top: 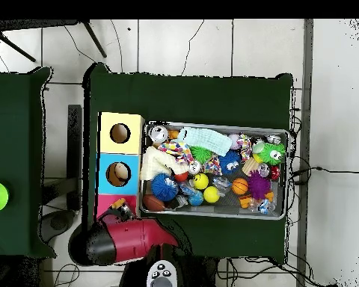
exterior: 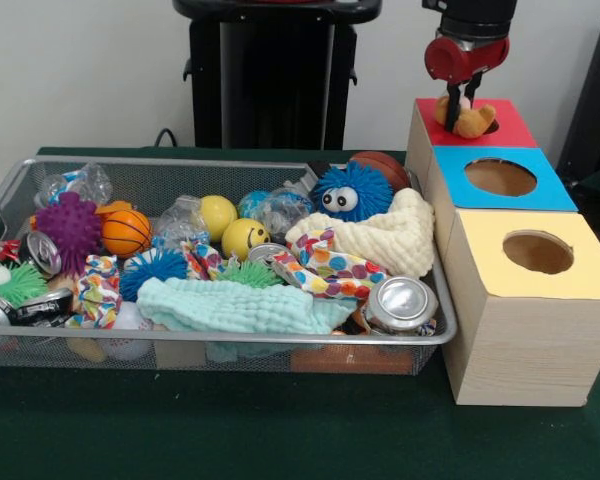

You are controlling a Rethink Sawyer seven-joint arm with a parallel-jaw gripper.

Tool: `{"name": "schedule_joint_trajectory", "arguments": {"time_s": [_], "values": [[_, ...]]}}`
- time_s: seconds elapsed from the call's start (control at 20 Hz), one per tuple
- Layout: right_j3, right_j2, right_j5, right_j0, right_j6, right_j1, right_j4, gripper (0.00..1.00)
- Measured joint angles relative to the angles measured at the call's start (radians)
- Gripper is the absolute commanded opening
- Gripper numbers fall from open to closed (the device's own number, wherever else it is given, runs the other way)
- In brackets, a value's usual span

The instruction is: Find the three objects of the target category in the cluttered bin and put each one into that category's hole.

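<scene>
My gripper (exterior: 461,103) hangs over the red-topped box (exterior: 505,125), the farthest of the three boxes. It is shut on a tan plush toy (exterior: 469,120) that sits at the mouth of the red box's hole. In the overhead view the gripper (top: 121,210) and the red arm cover most of the red box (top: 106,203). The wire bin (exterior: 230,161) beside the boxes is full of mixed things: a blue fuzzy toy with eyes (exterior: 352,192), a cream cloth (exterior: 400,238), a mint cloth (exterior: 235,305), yellow balls (exterior: 218,214) and a crushed can (exterior: 401,302).
The blue-topped box (exterior: 500,178) and the yellow-topped box (exterior: 536,252) stand in a row nearer the camera, holes facing up. An orange basketball (exterior: 126,232) and a purple spiky ball (exterior: 72,225) lie at the bin's left. Green cloth covers the table (exterior: 280,430).
</scene>
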State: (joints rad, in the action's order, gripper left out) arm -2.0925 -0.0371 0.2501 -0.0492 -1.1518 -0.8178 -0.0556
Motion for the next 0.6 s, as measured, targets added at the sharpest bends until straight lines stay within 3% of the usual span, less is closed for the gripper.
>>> {"name": "schedule_joint_trajectory", "arguments": {"time_s": [0.6], "values": [[-0.002, -0.018, 0.091, -0.002, 0.0, 0.024, 0.131, 0.0]]}}
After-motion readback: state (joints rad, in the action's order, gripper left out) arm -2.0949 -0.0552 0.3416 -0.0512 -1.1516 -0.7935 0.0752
